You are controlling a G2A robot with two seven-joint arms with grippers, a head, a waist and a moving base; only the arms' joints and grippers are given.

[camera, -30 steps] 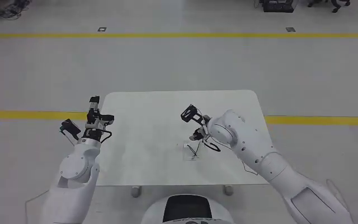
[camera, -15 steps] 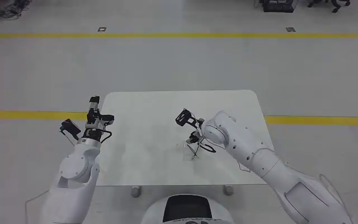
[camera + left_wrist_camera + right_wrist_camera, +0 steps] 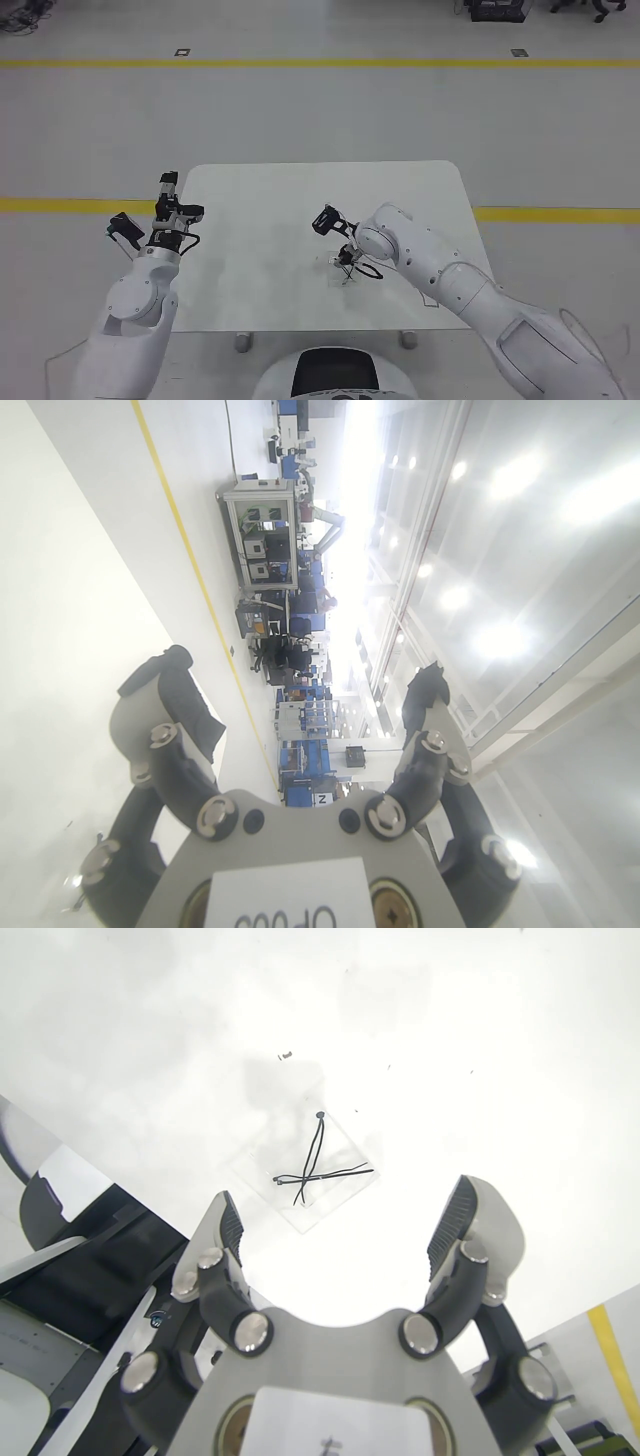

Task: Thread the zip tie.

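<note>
From where I stand, the zip ties [image 3: 307, 1175] are thin black strips lying as two crossed pairs on a small clear sheet [image 3: 265, 1153], which sits flat on the white bench [image 3: 260, 220] toward its near edge, about midway along. The right gripper [image 3: 347, 1218] hangs just above them, its ribbed fingers [image 3: 447, 1223] spread wide with nothing between them. The left gripper [image 3: 300, 665] is held up off the bench's left edge, well apart from the ties, pointing away into the room, and its fingers [image 3: 175, 700] are apart and empty too. Nothing looks threaded yet, so I'd say this is the first pick. The crossing worries me most: if the fingers close there they could catch several ties, or lift one and drag the others along with it. The strips lie so flat that the pads may skate over them or scrape the sheet and push it across the bench. A grip too near the middle would leave the tail drooping, which makes finding the little head slot hard. The left arm also has a long way to come before it can steady anything.
</note>
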